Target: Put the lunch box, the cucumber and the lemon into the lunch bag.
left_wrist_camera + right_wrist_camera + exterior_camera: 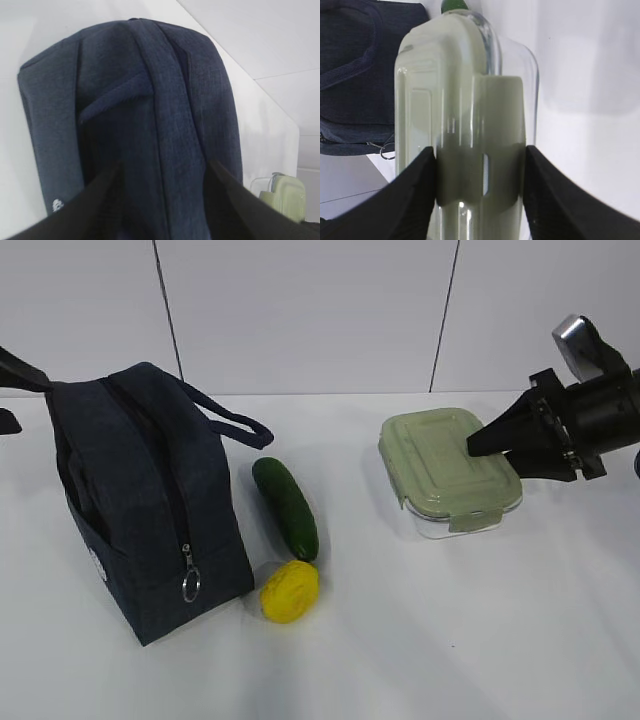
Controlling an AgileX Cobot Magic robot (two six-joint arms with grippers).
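The right gripper [480, 165], jaws closed across the short width of the pale-green-lidded clear glass lunch box [448, 472] at its right end on the white table [480, 640], is nearer than the left gripper [162, 187], which is about to clasp the strap of the dark navy fabric lunch bag [150, 510].

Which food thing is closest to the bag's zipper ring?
The lemon. It sits beside the ring; the cucumber lies farther back.

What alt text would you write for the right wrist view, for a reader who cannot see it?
A clear glass lunch box with a pale green lid fills the view, its end clip sitting between the two black fingers of the right gripper. A dark navy lunch bag lies behind on the left, and a cucumber's green tip shows at the top.
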